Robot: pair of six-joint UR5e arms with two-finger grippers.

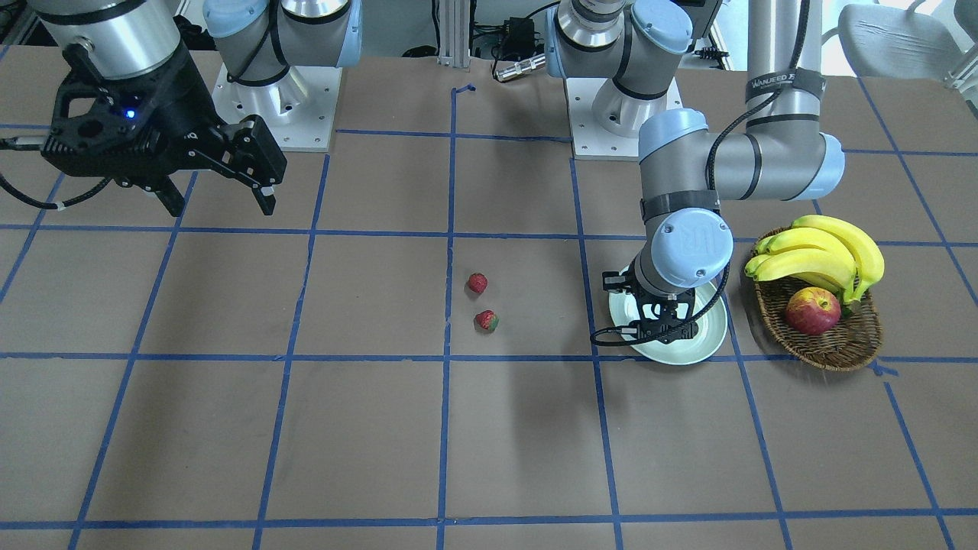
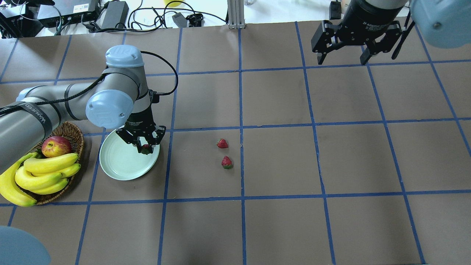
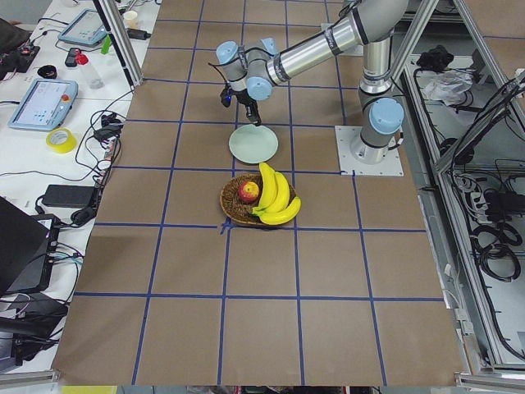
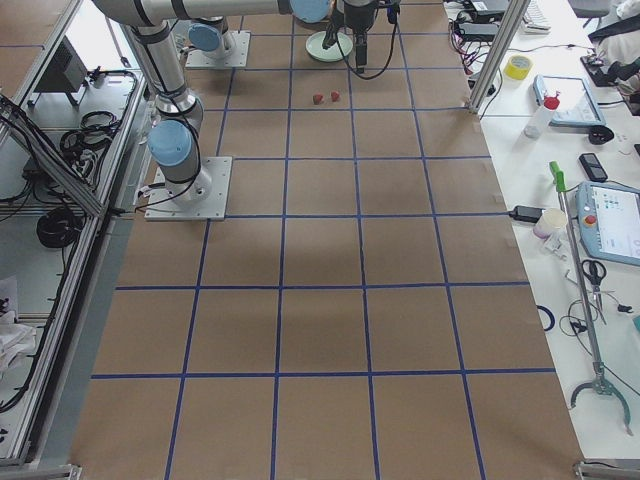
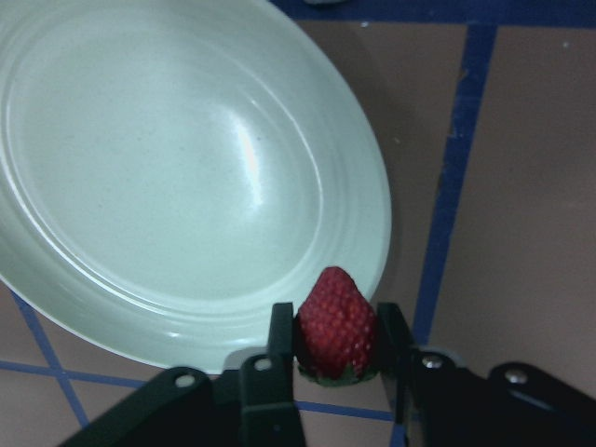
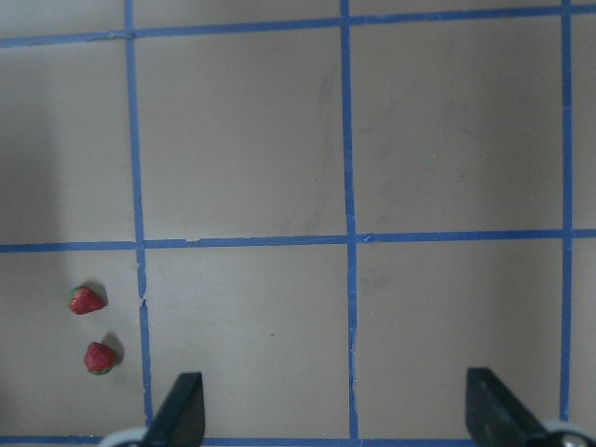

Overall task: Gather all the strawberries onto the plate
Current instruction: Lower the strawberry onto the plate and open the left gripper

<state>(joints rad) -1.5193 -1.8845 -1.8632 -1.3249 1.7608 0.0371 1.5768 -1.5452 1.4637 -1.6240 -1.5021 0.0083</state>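
Toward the left end of the table [image 2: 279,221], as the robot has it, a pale green plate [image 5: 168,168] sits flat beside a wicker basket [image 2: 73,132] holding bananas [image 2: 48,173] and an apple [image 2: 56,146]; the basket is nearer that end and stands just apart from the plate. The left fingers [image 5: 282,331] point down over the plate's rim on the side facing the middle of the table, and they are clamped on a strawberry [image 5: 337,321], one finger on each side, its red tip pointing over the plate. I cannot tell whether the berry touches the plate. Two more strawberries lie on the bare table near its middle, close together but not touching: one [image 2: 222,143] a little farther from the robot, the other [image 2: 227,162] nearer and showing more green. The right fingers [image 6: 182,410] hang high over the right half of the table, spread wide with nothing between them, well apart from every berry.
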